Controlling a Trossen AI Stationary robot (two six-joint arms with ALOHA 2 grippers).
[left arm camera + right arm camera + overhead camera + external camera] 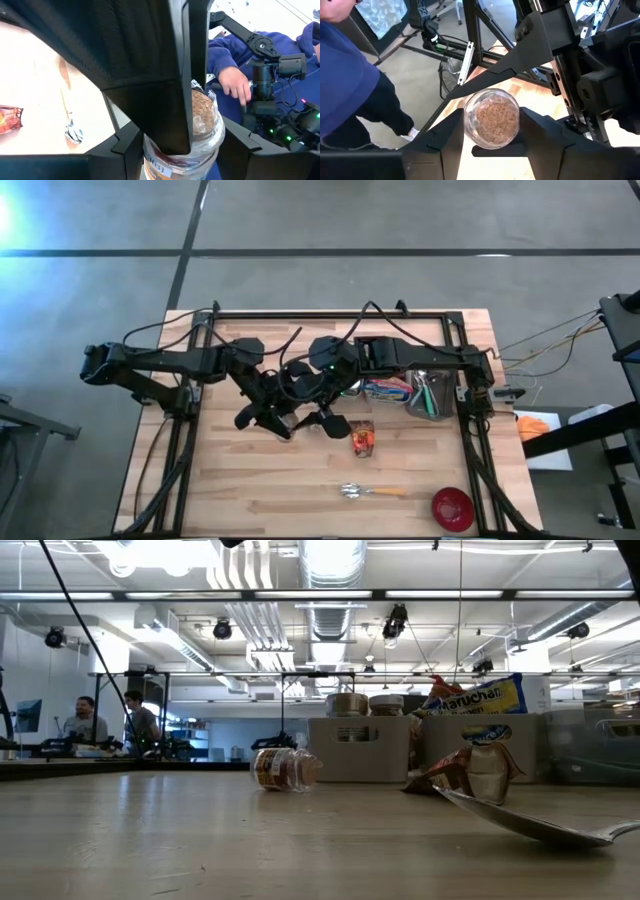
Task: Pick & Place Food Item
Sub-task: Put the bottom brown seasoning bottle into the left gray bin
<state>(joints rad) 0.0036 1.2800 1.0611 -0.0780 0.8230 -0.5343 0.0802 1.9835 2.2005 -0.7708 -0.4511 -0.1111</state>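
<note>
Both tools are on the jar (pixel 491 119), mid-table just off centre toward 9 o'clock in the high view, above the table (pixel 240 480). Left tool (pixel 182 150): part-closed, a finger (pixel 127 145) against each side of the jar, brown grainy fill showing through the glass. Right tool (pixel 491 137): also part-closed, fingers (pixel 445 135) hard up against both sides, so it looks like a grip from the opposite end; its wrist view sees the jar end-on. One right finger blocks most of the left wrist view. Packet (pixel 363 438) lies on the table at 4 o'clock from the tools, close by. Spoon (pixel 370 492) is at 6 o'clock near the table edge, red bowl (pixel 452 508) in the 5 o'clock corner, bin (pixel 425 395) of goods at 3 o'clock. The low view shows a lying jar (pixel 285 768) on the table at 9 o'clock of the packet; cannot tell whether it is the same one. A person's hand (pixel 235 85) in a blue sleeve is beyond the table.
</note>
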